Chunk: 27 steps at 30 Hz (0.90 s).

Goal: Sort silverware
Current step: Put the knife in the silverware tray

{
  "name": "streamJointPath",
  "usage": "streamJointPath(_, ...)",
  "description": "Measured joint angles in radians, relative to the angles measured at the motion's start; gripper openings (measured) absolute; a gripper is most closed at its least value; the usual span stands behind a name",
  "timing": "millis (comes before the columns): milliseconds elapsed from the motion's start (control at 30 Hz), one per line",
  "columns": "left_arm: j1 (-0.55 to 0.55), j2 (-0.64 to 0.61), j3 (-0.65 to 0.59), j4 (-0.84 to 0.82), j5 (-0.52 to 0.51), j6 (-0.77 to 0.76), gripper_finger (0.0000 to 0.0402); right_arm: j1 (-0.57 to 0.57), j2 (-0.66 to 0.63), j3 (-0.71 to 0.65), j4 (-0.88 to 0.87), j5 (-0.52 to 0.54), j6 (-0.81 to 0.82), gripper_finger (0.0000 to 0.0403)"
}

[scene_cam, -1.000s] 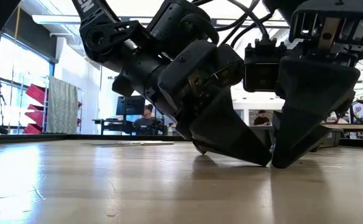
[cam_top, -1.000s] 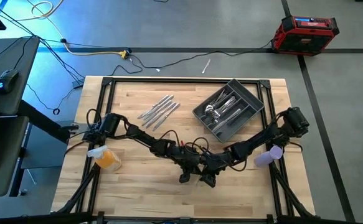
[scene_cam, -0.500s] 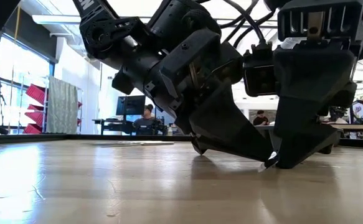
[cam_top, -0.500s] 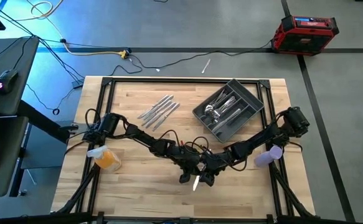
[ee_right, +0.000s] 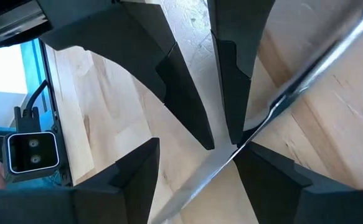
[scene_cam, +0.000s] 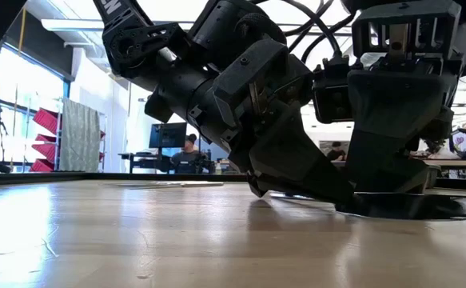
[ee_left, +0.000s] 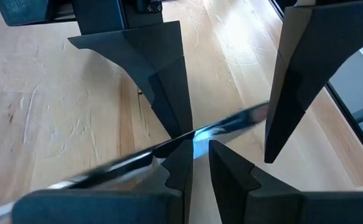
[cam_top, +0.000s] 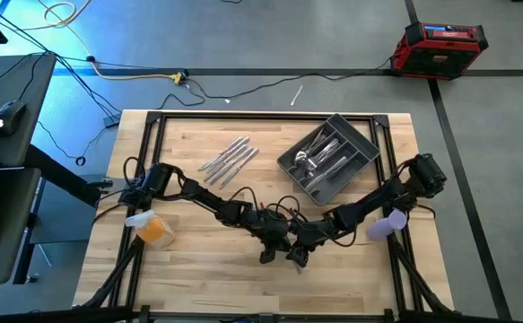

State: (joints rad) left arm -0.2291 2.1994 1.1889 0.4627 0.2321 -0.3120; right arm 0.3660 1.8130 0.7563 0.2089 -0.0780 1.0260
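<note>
- Being pinched between the nearly closed fingers of the left gripper is one slim silver piece; its kind cannot be told.
- The piece is held near its middle and lies crosswise to the fingers, sticking out past them on both sides.
- The right gripper is met tip to tip with the left one, low over the table.
- The right gripper's fingers are spread wide, set astride the left gripper's tips, with the piece running between them.
- Nothing is clamped by the right gripper; whether one of its fingertips touches the piece cannot be told.
- A loose row of silverware is laid on the wood well beyond the left gripper, toward the far edge.
- The tray is set well beyond the right gripper, near the far corner on that arm's side.
- More silverware is held in the tray's compartments.
</note>
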Motion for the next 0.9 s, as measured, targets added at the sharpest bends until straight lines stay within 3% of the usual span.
streamJointPath(233, 0.007, -0.002, 0.000, 0.005, 0.003, 0.007, 0.0035, 0.001, 0.000, -0.002, -0.006, 0.000, -0.027, 0.0163)
streamJointPath(533, 0.033, -0.071, 0.005, -0.050, 0.025, 0.056, 0.0035, 0.001, 0.003, 0.003, -0.037, -0.019, -0.107, 0.0010)
streamJointPath(767, 0.023, -0.232, 0.007, -0.338, -0.107, 0.186, 0.0035, 0.004, 0.003, 0.004, -0.046, -0.004, -0.121, 0.0001)
streamJointPath(900, 0.006, -0.275, 0.009, -0.473, -0.103, 0.206, 0.0035, 0.005, 0.000, 0.004, -0.048, -0.005, -0.145, 0.0000)
